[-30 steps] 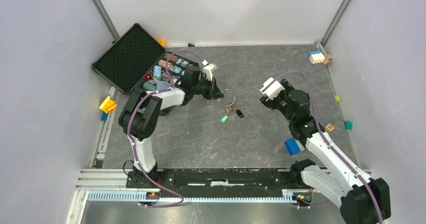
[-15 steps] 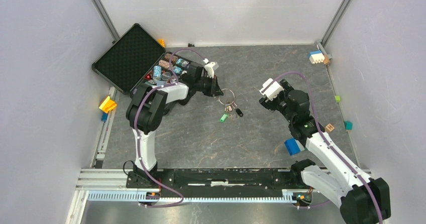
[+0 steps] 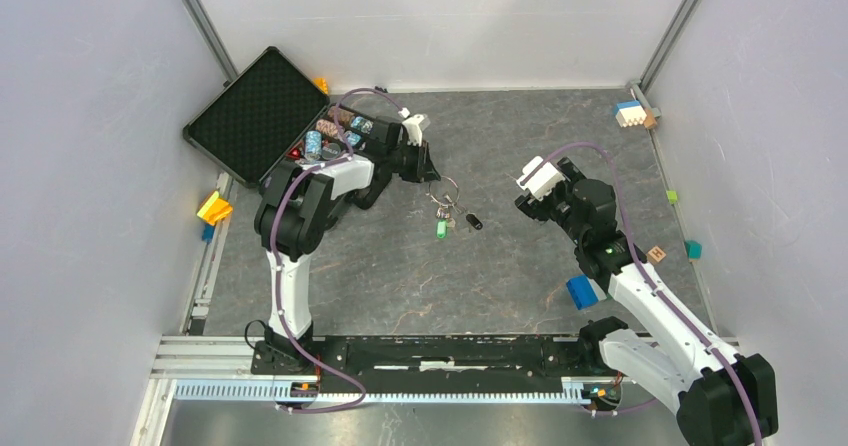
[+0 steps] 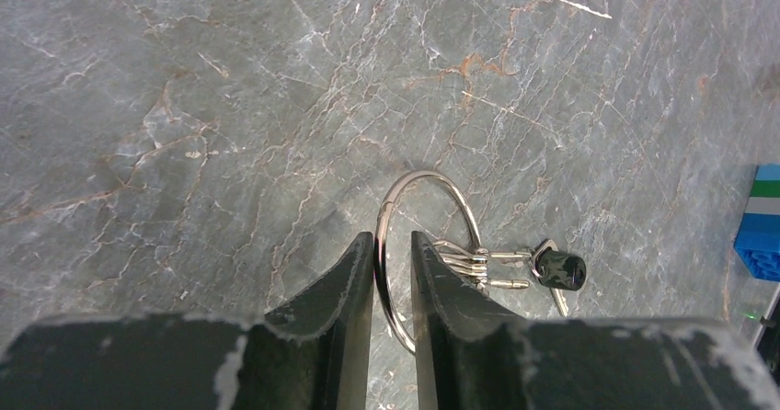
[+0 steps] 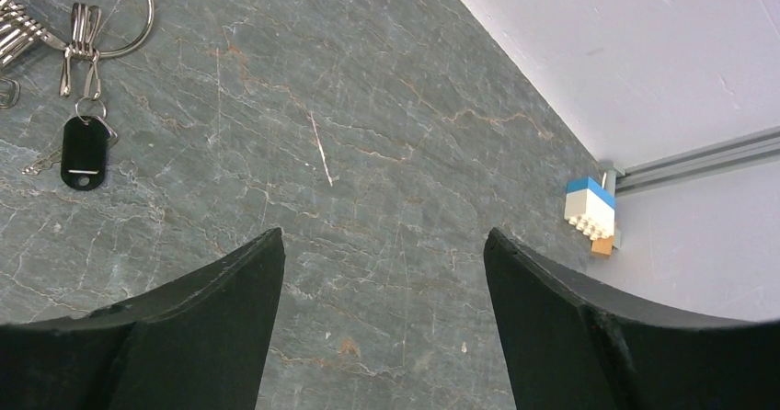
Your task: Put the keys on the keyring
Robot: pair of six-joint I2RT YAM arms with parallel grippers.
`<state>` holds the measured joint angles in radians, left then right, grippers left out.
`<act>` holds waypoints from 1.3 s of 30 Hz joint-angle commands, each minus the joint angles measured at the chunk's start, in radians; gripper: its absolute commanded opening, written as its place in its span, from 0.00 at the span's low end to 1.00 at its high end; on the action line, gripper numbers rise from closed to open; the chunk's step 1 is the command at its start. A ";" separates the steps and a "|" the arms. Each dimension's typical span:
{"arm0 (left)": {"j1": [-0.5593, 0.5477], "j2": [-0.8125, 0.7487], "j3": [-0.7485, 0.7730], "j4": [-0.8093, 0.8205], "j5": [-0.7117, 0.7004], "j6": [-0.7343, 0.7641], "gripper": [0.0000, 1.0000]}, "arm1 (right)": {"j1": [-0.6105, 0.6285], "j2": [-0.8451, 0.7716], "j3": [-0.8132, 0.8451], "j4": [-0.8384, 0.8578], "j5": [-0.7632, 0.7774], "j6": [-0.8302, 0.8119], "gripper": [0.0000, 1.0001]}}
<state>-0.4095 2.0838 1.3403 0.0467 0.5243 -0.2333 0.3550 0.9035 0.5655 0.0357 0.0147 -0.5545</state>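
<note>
The keyring (image 3: 446, 188) lies on the grey table, a thin silver ring (image 4: 429, 173) with several small metal clips and keys bunched on it. The black-headed key (image 3: 474, 222) lies at the end of that bunch (image 4: 561, 269); whether it is linked I cannot tell. The green-headed key (image 3: 441, 230) lies just below the ring. My left gripper (image 4: 393, 237) stands slightly open over the ring's wire, which touches one finger and is clear of the other. My right gripper (image 5: 384, 235) hangs wide open and empty to the right of the ring (image 5: 150, 10) and black key (image 5: 81, 152).
An open black case (image 3: 258, 114) with small colourful items stands back left, behind my left arm. A blue block (image 3: 582, 291) sits by my right arm. A white-and-blue brick stack (image 5: 589, 212) is in the far right corner. Small cubes (image 3: 657, 254) lie at the right wall.
My left gripper has drawn back toward the case, dragging the ring and keys slightly left, and its jaws have parted off the wire. The right jaws widened a little.
</note>
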 commanded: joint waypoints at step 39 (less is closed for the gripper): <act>0.038 -1.023 -0.433 -0.233 -0.578 0.453 1.00 | -0.004 0.003 0.063 -0.016 0.055 0.185 0.98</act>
<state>-0.3828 1.1423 0.9348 -0.0620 0.1074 0.1322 0.3550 0.9157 0.5987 -0.0235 -0.0101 -0.4622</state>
